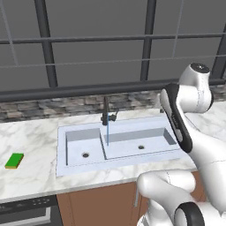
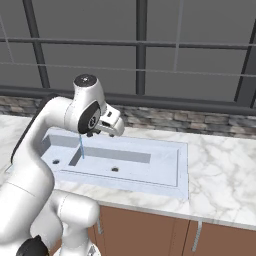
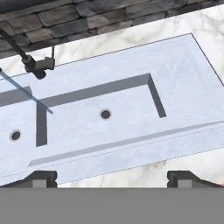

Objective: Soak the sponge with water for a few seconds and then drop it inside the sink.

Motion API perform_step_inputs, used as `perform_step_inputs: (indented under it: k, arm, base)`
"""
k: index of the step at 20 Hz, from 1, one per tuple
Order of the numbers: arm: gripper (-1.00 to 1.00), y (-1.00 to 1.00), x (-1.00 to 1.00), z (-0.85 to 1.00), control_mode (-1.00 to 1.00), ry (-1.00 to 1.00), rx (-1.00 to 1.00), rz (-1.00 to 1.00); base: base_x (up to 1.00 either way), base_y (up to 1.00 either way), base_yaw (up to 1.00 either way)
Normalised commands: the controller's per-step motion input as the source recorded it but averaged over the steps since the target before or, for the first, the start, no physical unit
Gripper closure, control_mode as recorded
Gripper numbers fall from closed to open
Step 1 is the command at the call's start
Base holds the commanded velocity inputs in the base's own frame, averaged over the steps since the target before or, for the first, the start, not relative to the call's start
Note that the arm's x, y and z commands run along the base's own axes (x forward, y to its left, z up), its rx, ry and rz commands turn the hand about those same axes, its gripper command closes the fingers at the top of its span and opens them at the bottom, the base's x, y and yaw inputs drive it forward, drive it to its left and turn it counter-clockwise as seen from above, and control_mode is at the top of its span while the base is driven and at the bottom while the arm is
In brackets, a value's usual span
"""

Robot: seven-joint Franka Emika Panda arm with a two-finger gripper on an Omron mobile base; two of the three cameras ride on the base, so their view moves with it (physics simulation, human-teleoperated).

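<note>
The green sponge point(image 1: 14, 160) lies flat on the marble counter, well left of the sink point(image 1: 60, 152). A thin blue stream of water point(image 1: 107, 132) falls from the black faucet point(image 1: 107, 115) just right of the divider between the small left basin and the wider right one. My gripper point(image 2: 114, 129) hovers high above the sink's front side, right of the water point(image 2: 81, 147) and far from the sponge. In the hand view my gripper point(image 3: 113, 179) is open with nothing between its fingertips point(image 3: 41, 178), looking down on the wide basin of the sink point(image 3: 188, 57) and the water point(image 3: 26, 92).
A stone backsplash point(image 1: 66, 106) and dark-framed window run behind the counter. Bare marble counter point(image 2: 220, 170) stretches right of the sink. Brown cabinet doors point(image 2: 150, 230) sit below, and a dark appliance front point(image 1: 26, 212) is under the sponge's side.
</note>
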Motion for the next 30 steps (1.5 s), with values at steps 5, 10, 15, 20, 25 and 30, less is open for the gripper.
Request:
perform_step_inputs:
  k: [5,10,15,20,25,30]
  arm:
    - [-1.0,0.51,-0.22,-0.01,-1.0,0.08,0.0,0.0]
    - [-1.0,0.39,-0.27,0.0,-1.0,0.05,0.0,0.0]
    - [-1.0,0.31,-0.25,0.0,-1.0,0.06,0.0,0.03]
    - [-1.0,0.46,-0.09,-0.04,-1.0,0.08,0.0,0.04]
    - [-1.0,0.61,0.0,-0.14,-1.0,0.07,0.0,0.02]
    - [-1.0,0.56,0.0,-0.31,-1.0,0.01,0.0,0.0]
  base:
    - [0.0,0.0,0.0]
    - [0.0,0.0,0.0]
    - [0.0,0.0,0.0]
    - [0.0,0.0,0.0]
    - [0.0,0.0,0.0]
    - [0.0,0.0,0.0]
